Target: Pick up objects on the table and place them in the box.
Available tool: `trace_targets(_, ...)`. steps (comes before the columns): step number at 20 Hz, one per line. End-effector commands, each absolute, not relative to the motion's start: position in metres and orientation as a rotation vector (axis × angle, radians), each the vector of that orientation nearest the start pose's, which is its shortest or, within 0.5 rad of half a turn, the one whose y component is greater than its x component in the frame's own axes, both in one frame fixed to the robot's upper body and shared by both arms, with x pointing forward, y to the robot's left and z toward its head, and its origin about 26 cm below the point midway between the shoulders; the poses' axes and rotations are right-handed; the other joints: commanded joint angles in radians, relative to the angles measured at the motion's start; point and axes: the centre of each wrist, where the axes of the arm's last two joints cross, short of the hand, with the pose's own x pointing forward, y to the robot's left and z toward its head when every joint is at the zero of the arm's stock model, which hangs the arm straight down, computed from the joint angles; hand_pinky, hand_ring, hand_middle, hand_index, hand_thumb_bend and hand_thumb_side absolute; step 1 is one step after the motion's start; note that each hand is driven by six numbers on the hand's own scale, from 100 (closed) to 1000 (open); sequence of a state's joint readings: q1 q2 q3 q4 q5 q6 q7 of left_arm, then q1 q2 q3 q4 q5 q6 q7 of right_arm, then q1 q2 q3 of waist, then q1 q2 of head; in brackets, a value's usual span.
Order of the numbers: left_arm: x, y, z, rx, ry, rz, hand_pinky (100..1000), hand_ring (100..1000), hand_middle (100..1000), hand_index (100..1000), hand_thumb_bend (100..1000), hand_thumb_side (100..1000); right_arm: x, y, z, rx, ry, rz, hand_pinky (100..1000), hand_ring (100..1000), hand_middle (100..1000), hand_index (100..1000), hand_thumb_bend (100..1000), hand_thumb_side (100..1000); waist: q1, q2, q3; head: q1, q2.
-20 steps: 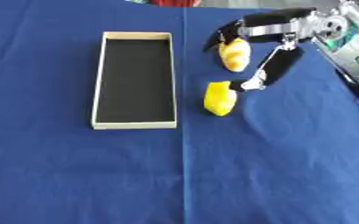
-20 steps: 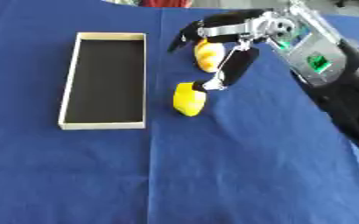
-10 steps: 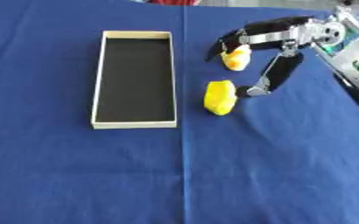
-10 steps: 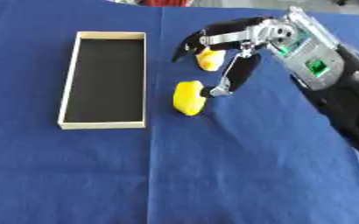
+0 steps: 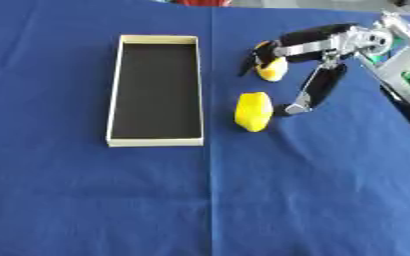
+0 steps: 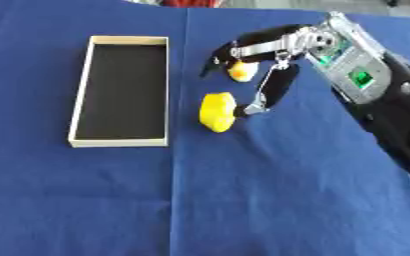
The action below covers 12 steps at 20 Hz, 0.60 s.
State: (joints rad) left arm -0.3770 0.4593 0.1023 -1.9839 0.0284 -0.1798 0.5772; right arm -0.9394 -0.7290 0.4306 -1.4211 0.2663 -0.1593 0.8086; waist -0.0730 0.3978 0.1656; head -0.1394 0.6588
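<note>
Right robot hand (image 5: 318,47) hovered spread wide over our two yellow objects — small one (image 5: 271,70) under its fingers, larger one (image 5: 253,111) on the desk (image 5: 243,200) beside the box (image 5: 155,90).

You have no readable text, label, brand, number or sign anywhere in these views. The only candidate is the pale panel with a small green patch on the right arm's forearm (image 6: 355,70), in the upper right of the frame, and whatever marks it carries are too blurred for you to read.
</note>
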Motion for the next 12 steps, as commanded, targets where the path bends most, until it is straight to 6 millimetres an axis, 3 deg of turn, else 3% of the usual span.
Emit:
trace_targets(1,0.301,0.297,0.251,-0.668,3.505,-0.373,802,843,762,810,642,707,0.417,-0.254,0.291,-0.405,-1.440,1.931,926,959,909,916,339,100,0.007,-0.018,0.001,0.000,0.004)
trace_targets(9,0.301,0.296,0.251,-0.657,3.506,-0.382,803,844,762,810,640,706,0.426,-0.259,0.277,-0.398,-1.423,1.894,923,956,893,903,310,100,0.010,-0.014,0.004,-0.001,0.001)
trace_targets(12,0.301,0.296,0.251,-0.656,3.506,-0.386,803,844,762,809,640,707,0.428,-0.259,0.273,-0.378,-1.435,1.876,918,940,846,859,255,107,0.010,-0.013,0.004,0.001,0.003)
